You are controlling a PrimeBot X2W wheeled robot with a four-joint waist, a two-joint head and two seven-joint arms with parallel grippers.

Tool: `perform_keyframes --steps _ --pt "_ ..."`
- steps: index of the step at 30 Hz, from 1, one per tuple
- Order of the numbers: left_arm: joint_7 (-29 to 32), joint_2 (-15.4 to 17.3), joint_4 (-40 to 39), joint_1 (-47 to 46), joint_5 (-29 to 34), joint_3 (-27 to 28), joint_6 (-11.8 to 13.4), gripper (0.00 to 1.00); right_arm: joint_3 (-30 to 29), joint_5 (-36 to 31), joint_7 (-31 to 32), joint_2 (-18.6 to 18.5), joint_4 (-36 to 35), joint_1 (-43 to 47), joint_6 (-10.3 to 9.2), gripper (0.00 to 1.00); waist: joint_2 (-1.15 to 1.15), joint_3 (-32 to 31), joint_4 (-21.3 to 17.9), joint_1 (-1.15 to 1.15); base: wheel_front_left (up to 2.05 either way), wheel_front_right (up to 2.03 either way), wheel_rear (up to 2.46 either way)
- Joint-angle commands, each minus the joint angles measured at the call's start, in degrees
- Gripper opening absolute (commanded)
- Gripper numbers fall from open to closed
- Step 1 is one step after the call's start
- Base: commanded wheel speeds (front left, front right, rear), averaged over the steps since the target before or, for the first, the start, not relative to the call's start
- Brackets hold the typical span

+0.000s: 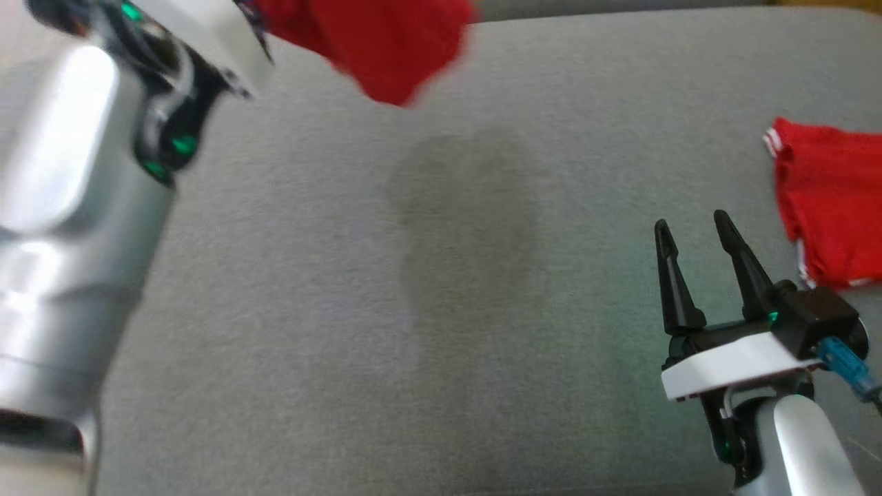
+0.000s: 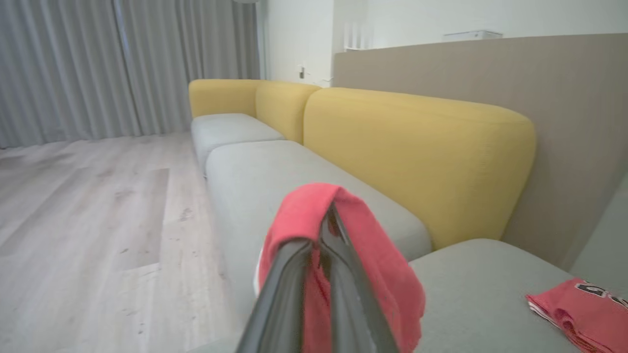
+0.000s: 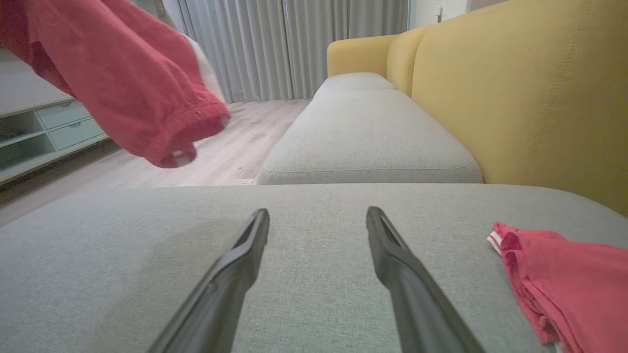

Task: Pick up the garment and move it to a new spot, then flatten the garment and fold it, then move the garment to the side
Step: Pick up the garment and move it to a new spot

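A red garment [image 1: 372, 41] hangs bunched in the air above the far left of the grey seat cushion [image 1: 448, 310]. My left gripper [image 2: 328, 215] is shut on the garment [image 2: 304, 211], with cloth draped over both fingertips. In the right wrist view the garment [image 3: 122, 83] dangles at the upper left, a cuffed end lowest. Low over the cushion at the right, my right gripper [image 1: 692, 224] stands open with nothing between its fingers [image 3: 245, 255].
A second red garment with white trim [image 1: 834, 207] lies folded on the cushion just right of my right gripper. The yellow backrest [image 3: 515, 98] runs along the right side. Beyond the cushion's left end are wood floor [image 2: 88, 220] and a low shelf unit [image 3: 44, 132].
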Motion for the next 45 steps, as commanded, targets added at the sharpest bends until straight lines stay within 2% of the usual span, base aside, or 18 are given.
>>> perform_keyframes --steps 1,7,13,14,15,16,17,23,31,38,45 --pt "-0.20 1.47 -1.79 2.02 -0.47 0.92 0.43 0.00 1.50 0.49 -0.82 -0.11 -1.45 -1.26 0.37 1.00 -0.01 1.66 -2.11 0.01 0.00 0.00 0.00" --pt "-5.45 -1.66 4.73 13.89 -1.40 -0.65 2.58 0.00 2.42 1.24 -1.89 -0.11 -0.09 -2.21 0.37 1.00 -0.01 4.11 -4.44 0.01 0.00 0.00 0.00" --pt "-10.24 -2.15 12.20 20.85 0.09 -2.67 2.88 0.00 2.00 1.29 -2.61 -0.11 0.76 -2.62 0.37 1.00 -0.01 4.38 -5.61 0.01 0.00 0.00 0.00" --pt "-11.28 -2.24 13.09 21.47 0.08 -2.57 2.93 0.07 1.82 1.19 -2.70 -0.11 0.90 -2.57 0.37 1.00 -0.01 4.27 -5.63 0.01 0.00 0.00 0.00" --pt "-12.26 -2.26 13.83 21.90 0.21 -2.56 2.95 0.32 1.64 1.12 -2.77 -0.11 1.03 -2.46 0.37 1.00 -0.01 4.06 -5.56 0.01 0.00 0.00 0.00" --pt "-13.30 -2.40 14.42 22.26 0.18 -2.36 3.12 0.64 1.43 1.05 -2.87 -0.11 1.24 -2.31 0.37 1.00 -0.01 3.79 -5.43 0.01 0.00 0.00 0.00" --pt "-14.34 -2.61 14.89 22.52 0.07 -2.09 3.28 1.00 1.18 0.98 -2.96 -0.11 1.48 -2.13 0.37 1.00 -0.01 3.46 -5.21 0.01 0.00 0.00 0.00" --pt "-19.34 -3.66 16.26 23.70 0.05 -1.54 3.53 1.00 0.83 0.80 -2.92 -0.11 2.32 -1.24 0.37 1.00 -0.01 0.61 -3.59 0.01 0.00 0.00 0.00" --pt "-24.99 -2.84 13.48 27.75 1.17 -1.61 4.54 1.00 0.36 -0.24 -2.18 -0.11 3.34 -0.15 0.37 1.00 -0.01 -5.94 -1.35 0.01 0.00 0.00 0.00" --pt "-27.25 -0.79 5.81 37.53 0.39 0.26 8.45 1.00 -0.52 -0.59 -1.16 -0.11 3.54 2.82 0.37 1.00 -0.01 -11.52 0.27 0.01 0.00 0.00 0.00" --pt "-28.27 0.71 -5.68 49.74 0.12 3.05 14.24 1.00 -0.53 -0.38 -1.52 -0.11 3.14 5.74 0.37 1.00 -0.01 -13.44 1.12 0.01 0.00 0.00 0.00"
